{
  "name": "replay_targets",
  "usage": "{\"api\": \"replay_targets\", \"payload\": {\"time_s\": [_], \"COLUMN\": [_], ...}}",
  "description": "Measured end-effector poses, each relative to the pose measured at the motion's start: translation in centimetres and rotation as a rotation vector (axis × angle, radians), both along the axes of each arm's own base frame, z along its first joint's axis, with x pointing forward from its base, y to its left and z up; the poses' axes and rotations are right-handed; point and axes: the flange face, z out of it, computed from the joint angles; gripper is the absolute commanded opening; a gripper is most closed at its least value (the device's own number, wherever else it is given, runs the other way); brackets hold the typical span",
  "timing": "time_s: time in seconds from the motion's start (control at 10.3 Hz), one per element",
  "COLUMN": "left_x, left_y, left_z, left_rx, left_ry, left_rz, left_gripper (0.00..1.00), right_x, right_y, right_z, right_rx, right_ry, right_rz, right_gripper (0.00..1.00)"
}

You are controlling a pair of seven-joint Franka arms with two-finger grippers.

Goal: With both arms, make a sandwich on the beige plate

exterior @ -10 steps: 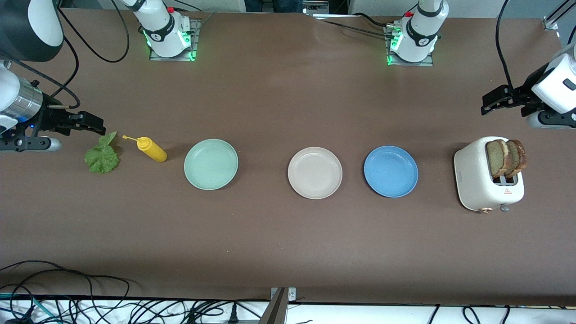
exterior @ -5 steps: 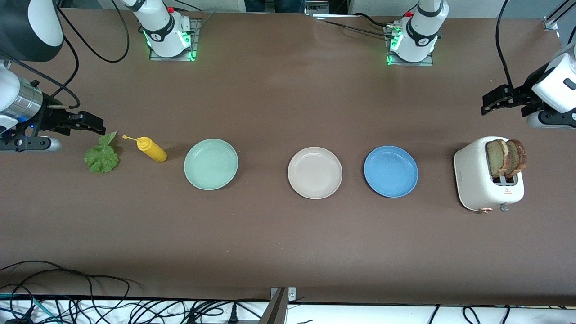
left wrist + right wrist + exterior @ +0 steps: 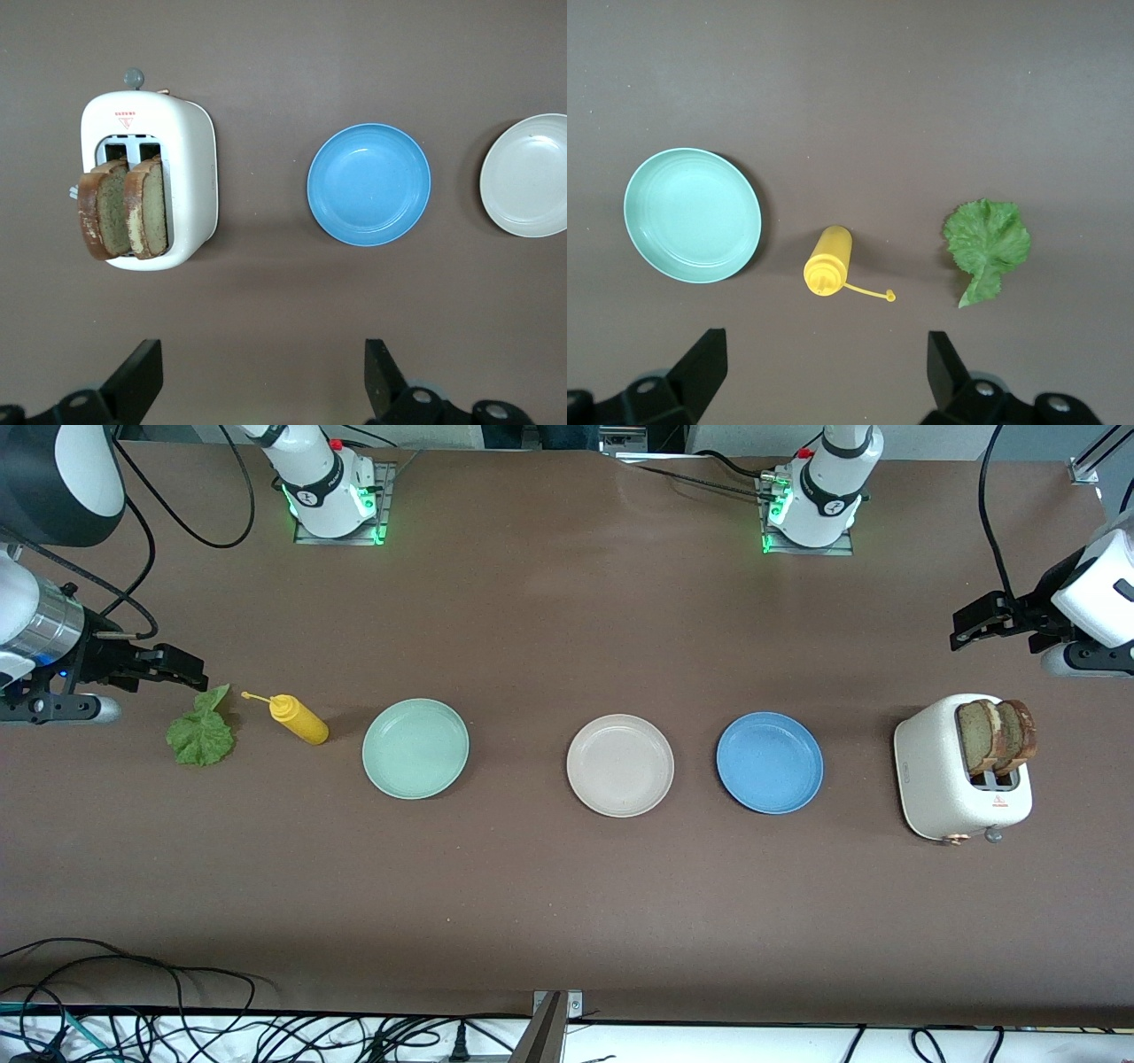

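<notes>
Plainly, the table (image 3: 549, 921) carries everything in one row, from toaster (image 3: 952, 779) at the left arm's end to lettuce (image 3: 202, 731) at the right arm's end. The beige plate (image 3: 620, 765) sits bare in the middle, between the blue plate (image 3: 769, 763) and the mint plate (image 3: 415, 748); nothing of the sandwich is on it yet.

The move to come likely turns on the bread (image 3: 997, 735): two slices stand upright in the toaster's slots, side by side, their flat faces toward the ends of the table. The left gripper (image 3: 970, 627) hangs up in the air over bare table near the toaster, so the left arm is much the nearer to the slices. Its jaws are spread wide with nothing between them, fingers pointing down at the table. In the left wrist view the toaster (image 3: 151, 190) and blue plate (image 3: 368, 184) both lie ahead of the fingertips (image 3: 142, 372).

The right gripper (image 3: 182, 669) hovers just by the lettuce, jaws likewise apart and empty. A yellow bottle (image 3: 301, 720) stands upright between lettuce and mint plate, nozzle toward the leaf. In the right wrist view the lettuce (image 3: 988, 243) lies flat, stem toward the gripper.
</notes>
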Motion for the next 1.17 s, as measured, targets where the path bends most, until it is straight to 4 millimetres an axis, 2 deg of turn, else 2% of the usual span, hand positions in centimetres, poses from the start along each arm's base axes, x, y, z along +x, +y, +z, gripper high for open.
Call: {"api": "replay_targets", "payload": {"time_s": [1.17], "left_x": [-0.07], "left_y": [-0.48], "left_z": [-0.40], "left_rx": [0.000], "left_ry": [0.019], "left_rz": [-0.009], "left_gripper": [1.00], "right_x": [0.00], "right_y": [0.00], "right_z": [0.00], "right_rx": [0.000], "right_ry": [0.000], "right_rz": [0.000], "right_gripper": [1.00]}}
